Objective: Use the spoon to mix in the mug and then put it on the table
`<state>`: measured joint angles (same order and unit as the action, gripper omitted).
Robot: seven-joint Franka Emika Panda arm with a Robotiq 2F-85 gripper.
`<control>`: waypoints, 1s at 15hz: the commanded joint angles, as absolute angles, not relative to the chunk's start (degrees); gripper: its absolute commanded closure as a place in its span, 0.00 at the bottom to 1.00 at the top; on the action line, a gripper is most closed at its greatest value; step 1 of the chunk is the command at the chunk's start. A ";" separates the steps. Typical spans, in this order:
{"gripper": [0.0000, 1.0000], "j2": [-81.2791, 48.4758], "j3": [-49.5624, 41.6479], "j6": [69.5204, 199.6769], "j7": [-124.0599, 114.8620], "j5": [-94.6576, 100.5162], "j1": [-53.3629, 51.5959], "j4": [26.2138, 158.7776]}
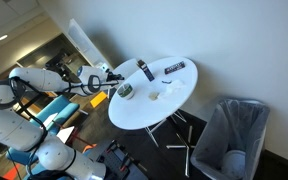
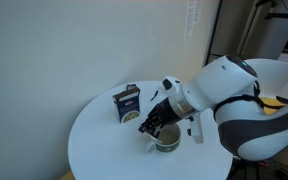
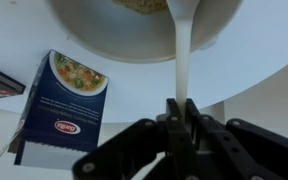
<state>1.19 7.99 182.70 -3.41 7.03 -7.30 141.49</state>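
Spoon, white, clamped in closed gripper, tip inside mug near table edge: best stirred in small circles, clear of rim, without tipping.

In an exterior view a plain white wall fills one o'clock. A grey trash bin stands at four o'clock on dark floor; a teal seat sits at nine o'clock, a ceiling light glows at ten o'clock.
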 commanded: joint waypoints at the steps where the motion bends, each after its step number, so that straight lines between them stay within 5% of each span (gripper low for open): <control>1: 0.97 4.72 7.97 178.80 -2.42 4.90 -7.58 143.66; 15: 0.97 11.02 9.81 174.22 -12.41 16.56 0.71 147.58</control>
<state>7.80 8.11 175.83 -8.62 12.06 -2.79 145.58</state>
